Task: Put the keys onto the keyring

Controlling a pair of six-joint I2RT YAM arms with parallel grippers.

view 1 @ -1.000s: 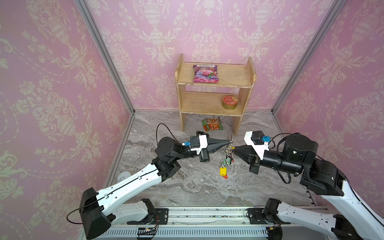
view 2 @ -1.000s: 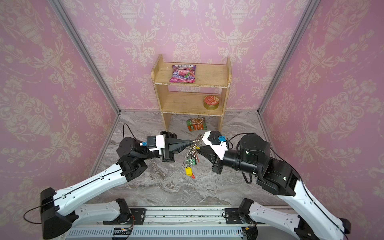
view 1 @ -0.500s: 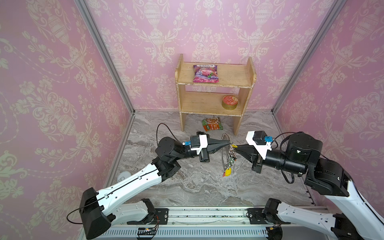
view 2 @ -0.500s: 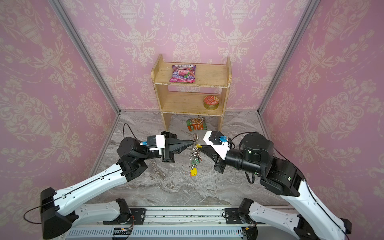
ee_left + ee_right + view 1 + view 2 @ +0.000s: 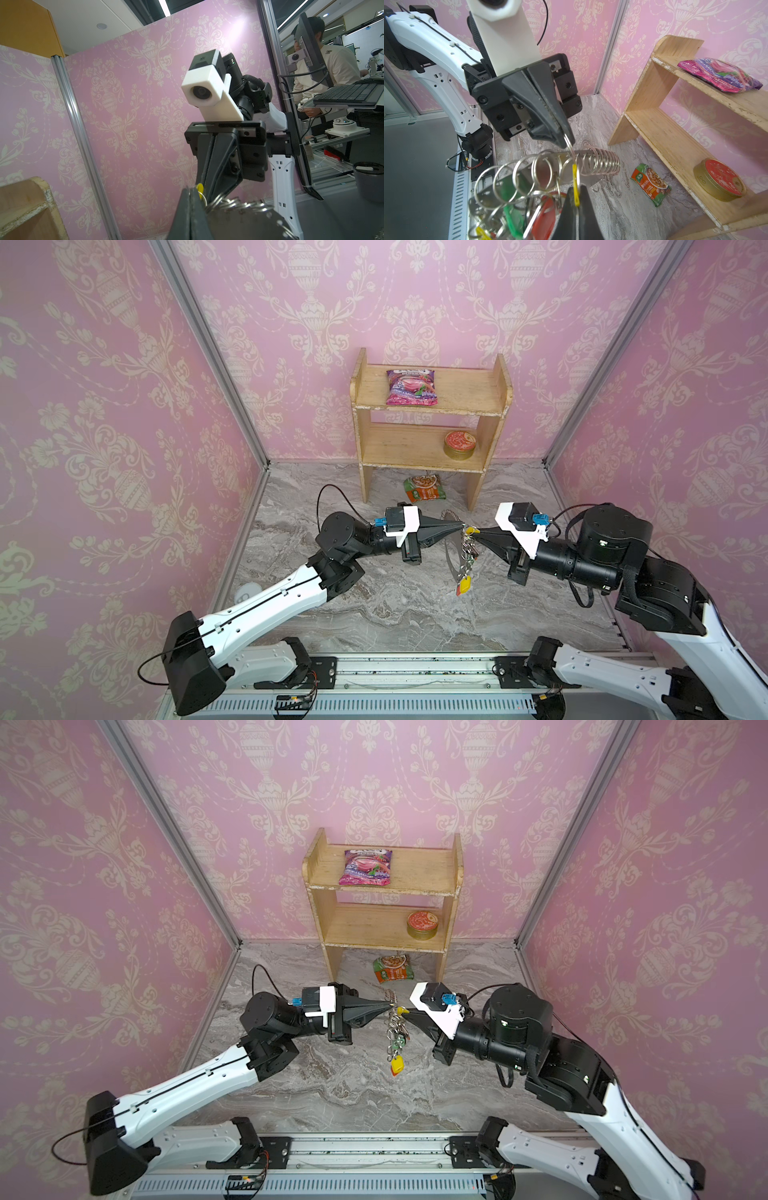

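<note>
The keyring (image 5: 449, 549) hangs edge-on above the marble floor between both grippers; its silver loops (image 5: 600, 164) line the grey band (image 5: 239, 224). My left gripper (image 5: 462, 526) (image 5: 390, 1005) (image 5: 190, 190) is shut on one thin silver loop at the top. Facing it tip to tip, my right gripper (image 5: 478, 531) (image 5: 405, 1011) (image 5: 576, 190) is shut on a key's yellow tag (image 5: 574, 176) that sits inside that same loop. More keys dangle below: a green tag (image 5: 508, 199), an orange-red tag (image 5: 544, 214) and a second yellow tag (image 5: 464, 583) (image 5: 397, 1064).
A wooden shelf (image 5: 430, 423) stands against the back wall with a pink snack bag (image 5: 411, 386) on top and a round tin (image 5: 459, 443) below. An orange-green packet (image 5: 424, 488) lies on the floor under it. Pink walls close in on three sides.
The right arm has drawn back a little to the right. The keyring has turned edge-on and the dangling keys have swung right. Both grippers stayed shut.
</note>
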